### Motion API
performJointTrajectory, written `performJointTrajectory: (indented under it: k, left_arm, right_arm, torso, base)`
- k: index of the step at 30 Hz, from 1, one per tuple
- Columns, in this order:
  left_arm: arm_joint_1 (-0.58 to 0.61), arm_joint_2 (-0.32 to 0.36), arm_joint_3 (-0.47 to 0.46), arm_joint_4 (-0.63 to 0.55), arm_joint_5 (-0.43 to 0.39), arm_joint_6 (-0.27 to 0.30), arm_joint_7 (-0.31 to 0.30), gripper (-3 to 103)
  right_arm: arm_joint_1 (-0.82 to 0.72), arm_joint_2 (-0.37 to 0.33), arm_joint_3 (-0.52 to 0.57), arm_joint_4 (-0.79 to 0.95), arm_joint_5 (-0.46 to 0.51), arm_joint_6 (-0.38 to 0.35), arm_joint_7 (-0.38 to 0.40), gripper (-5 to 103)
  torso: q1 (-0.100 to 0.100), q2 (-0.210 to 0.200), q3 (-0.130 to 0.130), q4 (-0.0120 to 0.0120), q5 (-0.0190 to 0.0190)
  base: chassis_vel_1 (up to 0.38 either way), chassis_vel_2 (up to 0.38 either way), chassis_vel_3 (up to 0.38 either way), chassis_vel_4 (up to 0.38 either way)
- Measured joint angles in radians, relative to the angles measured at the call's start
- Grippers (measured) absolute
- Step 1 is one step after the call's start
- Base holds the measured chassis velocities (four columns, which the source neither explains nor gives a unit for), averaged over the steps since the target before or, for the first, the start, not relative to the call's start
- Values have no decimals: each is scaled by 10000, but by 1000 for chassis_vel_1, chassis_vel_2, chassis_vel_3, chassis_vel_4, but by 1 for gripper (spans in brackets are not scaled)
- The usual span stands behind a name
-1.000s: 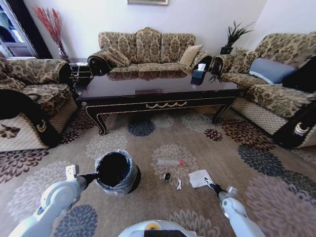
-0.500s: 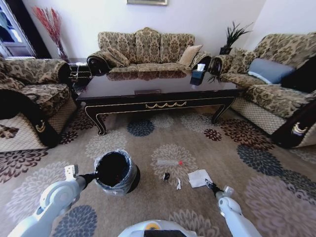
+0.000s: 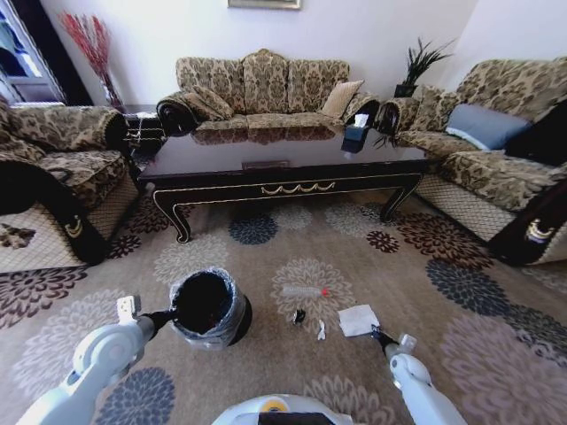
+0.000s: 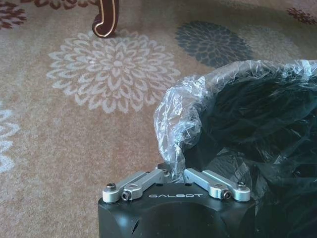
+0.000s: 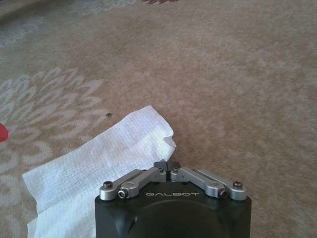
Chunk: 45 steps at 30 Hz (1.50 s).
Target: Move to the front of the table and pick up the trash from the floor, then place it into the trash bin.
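- Robot is parked in front of the table, so the drive-up looks done; the pick-up step is in hand.
- Trash lies on the floor between table and robot: a white paper square, a clear plastic bottle with a red cap, a small black scrap and a small white scrap.
- Right gripper is down at the paper's near corner, fingers closed together tip to tip at the paper's edge; cannot tell whether any paper is pinched, it looks to lie flat.
- Left gripper is at the trash bin, fingers closed on the bag lining at the rim, seemingly steadying the bin.
- The bin stands on the floor just beside the scraps, on the robot's left.
- Judgement: nothing binned yet.
- Next move calls for a sure pinch on the thin flat paper, lifting it clear and carrying it over the bin mouth.
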Motion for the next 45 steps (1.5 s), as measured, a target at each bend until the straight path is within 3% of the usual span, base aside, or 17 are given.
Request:
performJointTrajectory:
  k: [10, 20, 33, 40, 45]
  left_arm:
    - [-322, -25, 444, 137, 105, 0, 44, 0]
    - [-1064, -218, 1583, 415, 431, 0, 1, 0]
    - [-3322, -214, 3786, 963, 284, -2, -708, 0]
    - [-4324, -549, 5171, 1174, 128, -5, -1152, 0]
    - [-5341, -817, 6327, 1244, -559, -7, -1831, 0]
  right_arm:
    - [-687, -398, 362, 1405, 279, 24, 245, 0]
    - [-2013, -1246, 1059, 4398, 382, 258, 394, 0]
    - [-5036, -1542, 2810, 10753, -775, 518, 204, 0]
    - [-5878, -1430, 3218, 12788, -1225, 547, 208, 0]
    - [-6368, -1395, 3433, 14201, -1344, 465, 219, 0]
  torso:
    - [0, 0, 0, -3, -6]
    - [0, 0, 0, -3, -8]
    - [0, 0, 0, -4, -9]
    - [0, 0, 0, -3, -8]
    - [0, 0, -1, -4, -10]
  base:
    - [0, 0, 0, 0]
    - [0, 0, 0, 0]
    - [0, 0, 0, 0]
    - [0, 0, 0, 0]
    - [0, 0, 0, 0]
